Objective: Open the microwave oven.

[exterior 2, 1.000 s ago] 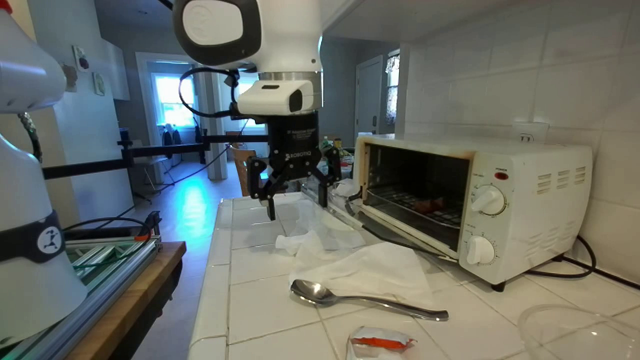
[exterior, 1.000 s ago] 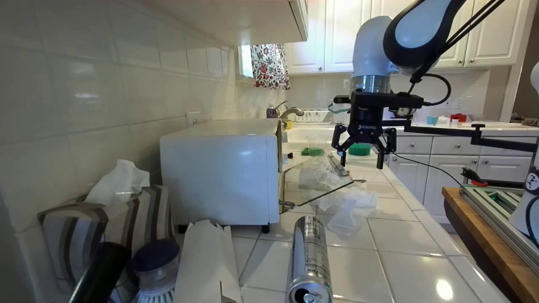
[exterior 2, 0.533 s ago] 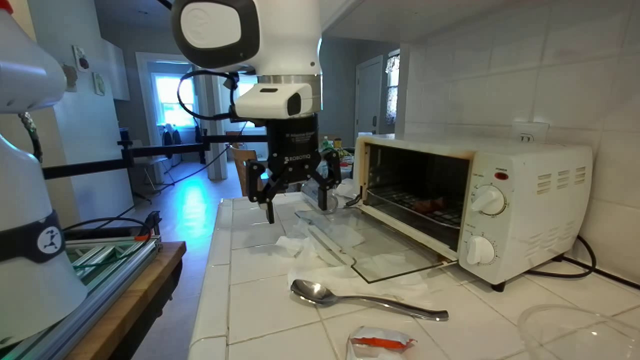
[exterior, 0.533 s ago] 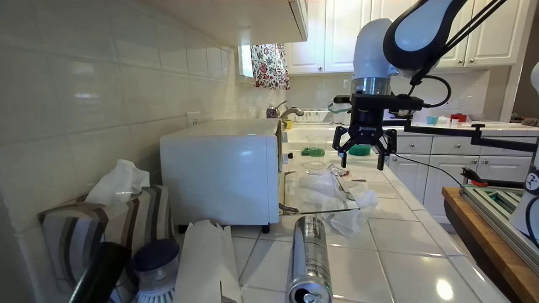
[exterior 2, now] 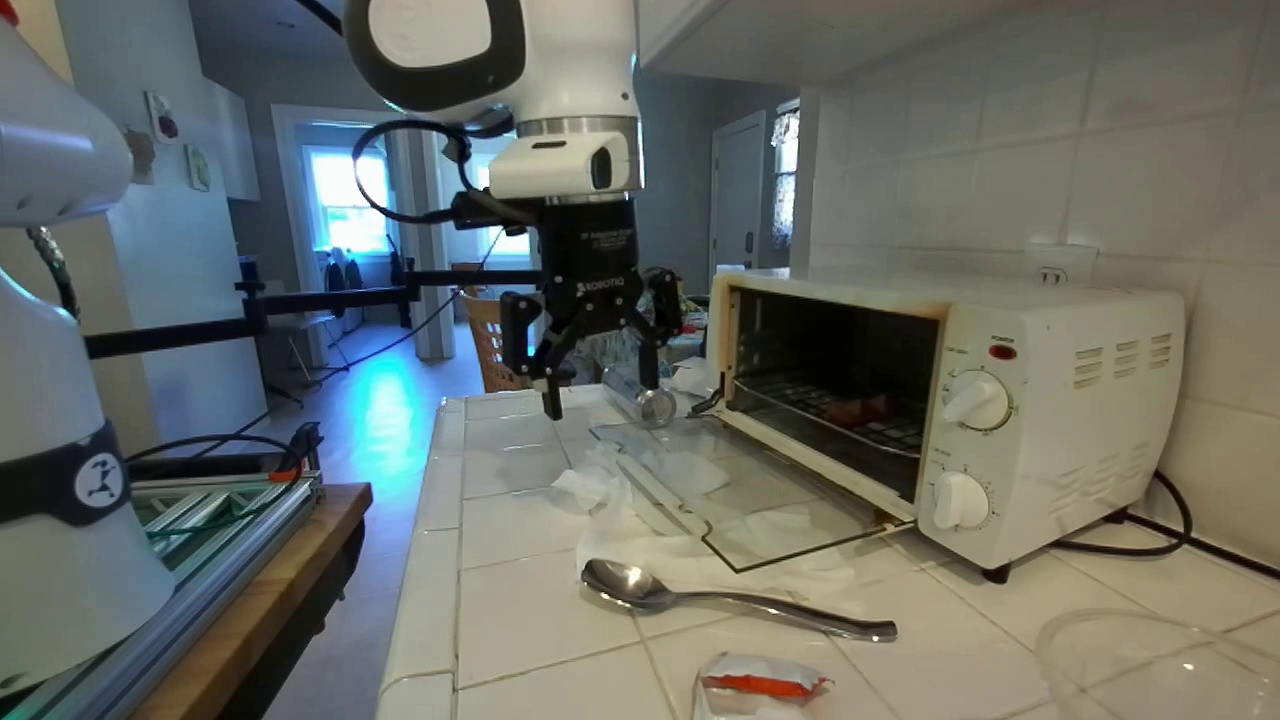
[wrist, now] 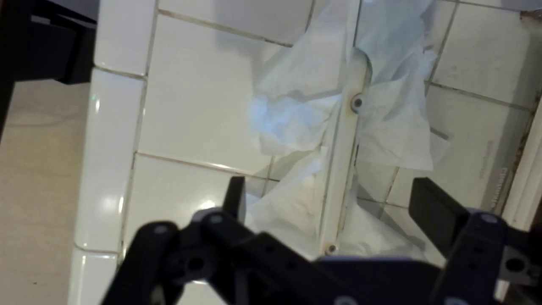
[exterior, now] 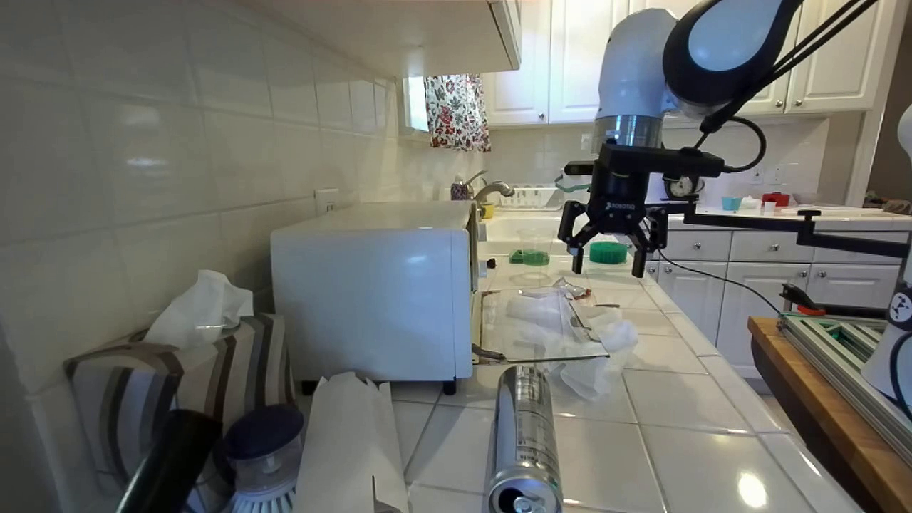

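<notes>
The toaster oven point(exterior 2: 1060, 400) is a white box with two front knobs, at the right in an exterior view. Its white side point(exterior: 370, 299) shows in an exterior view. Its glass door point(exterior 2: 760, 500) is folded down, lying low over the counter, and the cavity shows a wire rack. In the wrist view the door's pale edge bar point(wrist: 343, 169) runs between and below the fingers. My gripper point(exterior: 608, 268) is open and empty, fingers pointing down, above the counter in front of the oven. It also shows in an exterior view point(exterior 2: 600, 394) and the wrist view point(wrist: 330, 190).
White paper sheets point(exterior 2: 600, 490) lie around and under the door. A spoon point(exterior 2: 650, 590) and a small packet point(exterior 2: 765, 685) lie on the counter. A silver can point(exterior: 527, 434) lies and a tissue box point(exterior: 242, 356) stands near the oven's side. An upper cabinet point(exterior: 399, 35) overhangs.
The door was partly raised one second ago and dropped flat by half a second ago. My gripper has since risen a little, staying open.
</notes>
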### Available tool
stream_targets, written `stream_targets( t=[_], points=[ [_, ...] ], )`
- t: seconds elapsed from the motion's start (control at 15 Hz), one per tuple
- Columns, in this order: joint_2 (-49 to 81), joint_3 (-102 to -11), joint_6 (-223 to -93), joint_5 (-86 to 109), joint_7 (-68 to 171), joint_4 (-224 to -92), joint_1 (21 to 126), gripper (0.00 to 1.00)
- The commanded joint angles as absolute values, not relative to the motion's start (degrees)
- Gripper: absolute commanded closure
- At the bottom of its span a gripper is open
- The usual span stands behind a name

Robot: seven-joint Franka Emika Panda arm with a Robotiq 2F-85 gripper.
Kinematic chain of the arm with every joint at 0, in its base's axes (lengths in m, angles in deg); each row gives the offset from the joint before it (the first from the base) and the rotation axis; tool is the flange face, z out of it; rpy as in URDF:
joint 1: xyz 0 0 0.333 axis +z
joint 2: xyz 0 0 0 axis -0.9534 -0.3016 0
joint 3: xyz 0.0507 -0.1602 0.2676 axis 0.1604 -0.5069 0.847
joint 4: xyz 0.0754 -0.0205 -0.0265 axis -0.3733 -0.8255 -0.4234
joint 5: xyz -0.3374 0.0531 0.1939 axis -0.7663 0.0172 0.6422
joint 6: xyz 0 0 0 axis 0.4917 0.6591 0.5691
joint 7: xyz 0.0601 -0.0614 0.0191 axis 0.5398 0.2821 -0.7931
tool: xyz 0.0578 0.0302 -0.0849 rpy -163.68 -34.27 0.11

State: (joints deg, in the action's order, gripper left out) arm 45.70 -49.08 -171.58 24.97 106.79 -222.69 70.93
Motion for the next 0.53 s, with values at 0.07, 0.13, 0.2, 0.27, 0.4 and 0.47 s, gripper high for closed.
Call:
stream_targets(
  t=[0.07, 0.13, 0.2, 0.27, 0.4, 0.47],
  points=[
    [50.7, -46.6, -169.4, 17.3, 105.3, -223.6, 70.1, 0.0],
    [51.6, -46.1, -168.8, 15.8, 104.8, -223.6, 70.1, 0.0],
    [52.5, -45.6, -168.1, 14.3, 104.1, -223.6, 70.2, 0.0],
    [53.5, -45.1, -167.2, 12.7, 103.4, -223.6, 70.3, 0.0],
    [55.6, -44.5, -164.6, 10.9, 100.5, -223.5, 71.1, 0.0],
    [56.9, -44.1, -163.1, 10.2, 99.2, -223.5, 71.3, 0.0]
  ],
)
